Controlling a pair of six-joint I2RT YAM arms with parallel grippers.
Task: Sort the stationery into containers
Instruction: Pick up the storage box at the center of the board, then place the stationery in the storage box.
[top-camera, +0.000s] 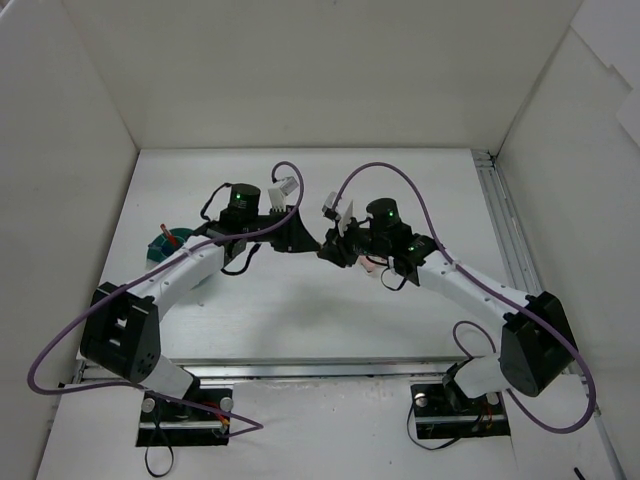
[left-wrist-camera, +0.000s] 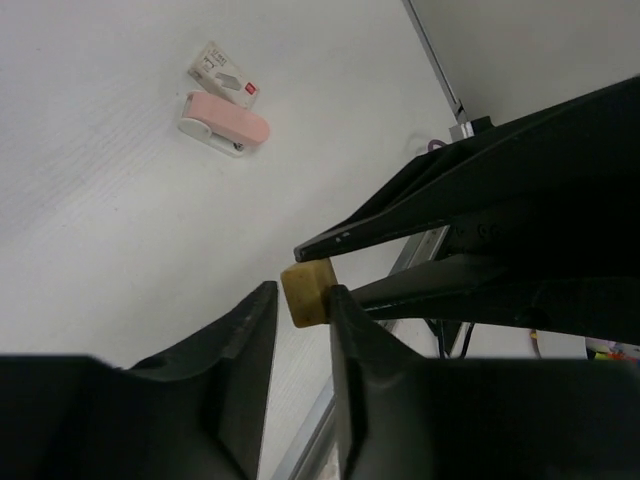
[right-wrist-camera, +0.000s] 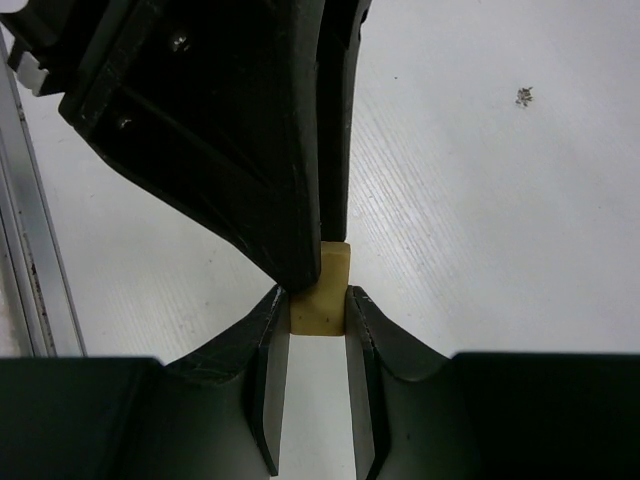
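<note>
A small tan eraser (right-wrist-camera: 318, 305) sits clamped between the two pads of my right gripper (right-wrist-camera: 318, 295), held in the air above the table. My left gripper (left-wrist-camera: 303, 300) meets it tip to tip. Its jaws stand either side of the same eraser (left-wrist-camera: 305, 292): the right pad touches it and a thin gap shows at the left pad. In the top view the two grippers meet near the table's middle (top-camera: 320, 247); the eraser is hidden there. The teal cup (top-camera: 160, 246) stands at the far left, with a red item in it.
A pink and white stapler (left-wrist-camera: 226, 124) and a small white box (left-wrist-camera: 222, 75) lie together on the table in the left wrist view. A metal rail (top-camera: 500, 220) runs along the table's right side. White walls enclose the table.
</note>
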